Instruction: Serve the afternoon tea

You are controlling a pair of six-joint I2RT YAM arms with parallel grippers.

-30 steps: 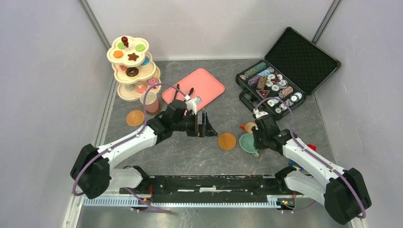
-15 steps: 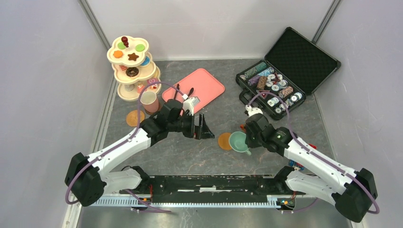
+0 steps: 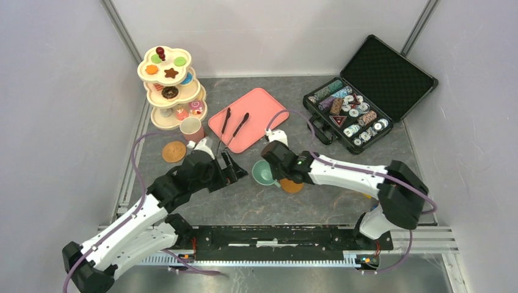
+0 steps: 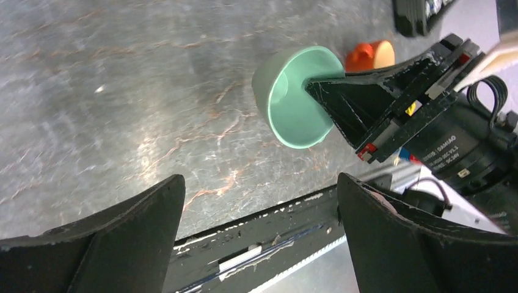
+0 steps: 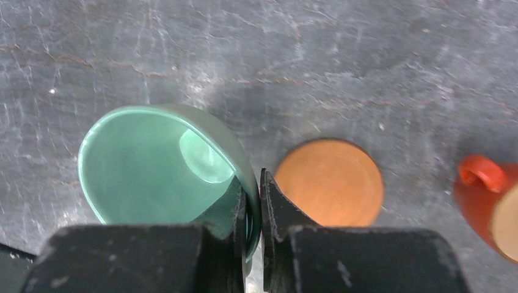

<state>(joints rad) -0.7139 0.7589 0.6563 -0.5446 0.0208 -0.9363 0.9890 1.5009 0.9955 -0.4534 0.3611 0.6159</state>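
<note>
My right gripper (image 5: 259, 201) is shut on the rim of the teal cup (image 5: 146, 171), one finger inside and one outside. The cup (image 3: 264, 173) hangs tilted over mid-table, just left of a round brown coaster (image 5: 328, 182). That coaster (image 3: 292, 185) is partly hidden under the right arm. To its right lies an orange-brown cup (image 5: 485, 195). My left gripper (image 3: 234, 169) is open and holds nothing; the teal cup (image 4: 287, 104) is just right of it. A pink cup (image 3: 192, 129) and a second coaster (image 3: 174, 151) sit near the cream three-tier stand (image 3: 171, 91), which carries toy pastries.
A pink tray (image 3: 269, 101) with two black-handled utensils (image 3: 235, 131) lies behind the grippers. An open black case (image 3: 391, 73) of poker chips stands at the back right. Grey walls close in on both sides, and the arms' rail runs along the near edge.
My right gripper closed on the teal cup and carried it left, past the coaster. The left arm drew back toward the left and the near edge, still open.
</note>
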